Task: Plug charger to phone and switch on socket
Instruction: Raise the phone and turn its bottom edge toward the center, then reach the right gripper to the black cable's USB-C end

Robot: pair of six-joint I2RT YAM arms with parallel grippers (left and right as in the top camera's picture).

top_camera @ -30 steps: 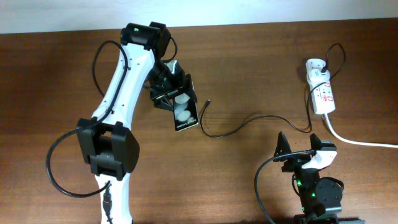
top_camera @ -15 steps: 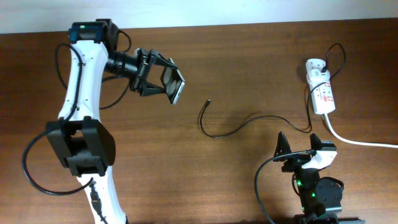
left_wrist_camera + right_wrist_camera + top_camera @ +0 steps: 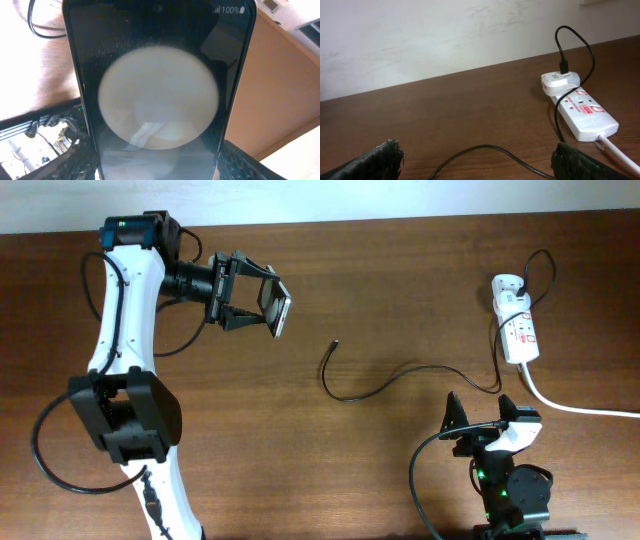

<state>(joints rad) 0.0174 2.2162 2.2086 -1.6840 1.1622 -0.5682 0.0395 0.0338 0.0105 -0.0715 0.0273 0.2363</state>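
Left gripper (image 3: 265,303) holds the phone (image 3: 159,100) (lower edge cut off).

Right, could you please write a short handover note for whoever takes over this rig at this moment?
Left hand: shut on the phone, which is held off the table at the far left, its screen facing the wrist camera.
Right hand: open and empty, low at the near right.
Charger: lies loose mid-table. Its free tip is apart from the phone, and its other end is in the white adapter on the socket.
Done: the phone is picked up.
Left: plug the tip into the phone, then switch on the socket. The switch position is too small to read.
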